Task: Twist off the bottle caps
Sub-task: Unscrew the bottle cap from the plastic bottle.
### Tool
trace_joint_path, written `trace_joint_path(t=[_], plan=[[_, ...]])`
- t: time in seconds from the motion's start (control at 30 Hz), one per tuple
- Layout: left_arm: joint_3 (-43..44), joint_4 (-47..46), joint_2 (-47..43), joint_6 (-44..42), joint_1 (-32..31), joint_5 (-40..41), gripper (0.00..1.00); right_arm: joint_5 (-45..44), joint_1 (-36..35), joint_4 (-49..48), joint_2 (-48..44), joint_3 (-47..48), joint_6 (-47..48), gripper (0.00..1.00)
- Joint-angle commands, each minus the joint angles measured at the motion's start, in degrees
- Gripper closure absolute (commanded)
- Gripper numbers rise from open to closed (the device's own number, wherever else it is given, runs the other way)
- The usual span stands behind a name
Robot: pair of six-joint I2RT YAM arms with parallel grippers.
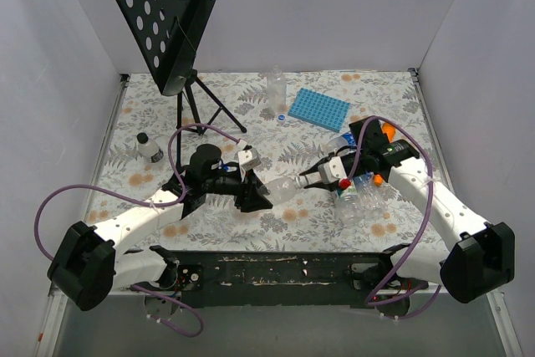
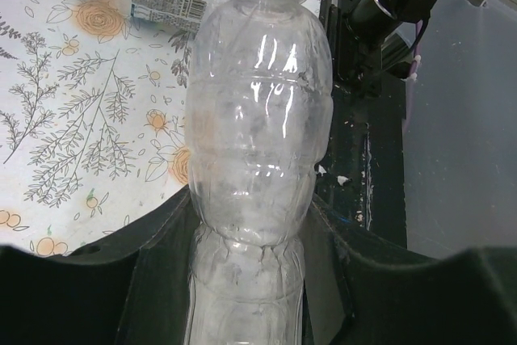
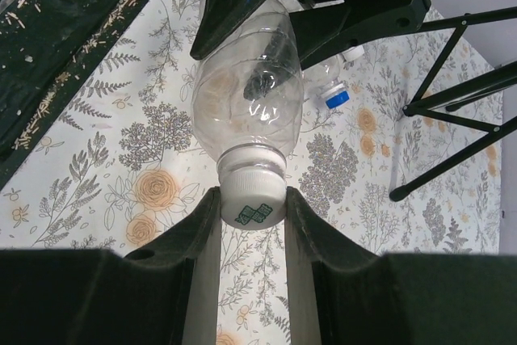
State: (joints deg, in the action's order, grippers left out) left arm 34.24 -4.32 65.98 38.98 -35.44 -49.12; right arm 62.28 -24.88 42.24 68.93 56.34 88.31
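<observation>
My left gripper is shut on the body of a plain clear bottle and holds it level above the table, neck pointing right. In the left wrist view the bottle fills the frame and is squeezed between the fingers. Its white cap with a green mark sits between the tips of my right gripper, which is shut on it. In the top view my right gripper meets the bottle's neck. Other bottles lie under my right arm. One uncapped bottle stands at the back.
A blue ridged tray lies at the back right. A black music stand on a tripod stands at the back left. A small dark-capped jar stands at the left. Orange objects lie by my right arm. A loose blue cap lies by the tray.
</observation>
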Motion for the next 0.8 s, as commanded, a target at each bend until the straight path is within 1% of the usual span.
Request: trace_joint_path(t=[0.0,0.07,0.17,0.4,0.53,0.6,0.7,0.73,0.77], plan=[[1.2,1.3,-1.6,-1.4,0.8,3.7,0.97,-1.6,0.8,-1.4,0.2,-0.9,-5.6,0.82],[1.2,1.7,-1.7,-1.8,0.9,4.2,0.97,-1.6,0.8,-2.3,0.3,-1.1,-7.9,0.74],[1.1,1.9,-1.8,-2.0,0.7,5.1,0.97,-1.7,0.8,-3.4,0.1,-1.6,-10.1,0.66],[1.0,2.3,-2.0,-2.5,0.5,6.2,0.97,-1.0,1.1,-5.4,-0.8,-3.4,-13.4,0.53],[1.0,2.5,-2.1,-2.7,0.3,7.0,0.97,-1.1,1.5,-5.4,-1.6,-3.6,-15.6,0.41],[1.1,2.6,-2.1,-2.8,0.2,7.4,0.97,-1.3,2.0,-5.5,-2.0,-3.5,-17.2,0.39],[1.0,2.8,-2.3,-3.0,-0.1,8.1,0.97,-1.5,3.2,-6.3,-2.9,-3.2,-22.2,0.35],[1.1,2.9,-2.3,-3.1,-0.2,8.4,0.97,-1.7,3.7,-7.1,-3.1,-2.7,-25.8,0.32],[1.0,2.8,-2.4,-3.3,-0.3,9.0,0.97,-2.2,3.9,-8.7,-3.2,-2.5,-30.1,0.31]])
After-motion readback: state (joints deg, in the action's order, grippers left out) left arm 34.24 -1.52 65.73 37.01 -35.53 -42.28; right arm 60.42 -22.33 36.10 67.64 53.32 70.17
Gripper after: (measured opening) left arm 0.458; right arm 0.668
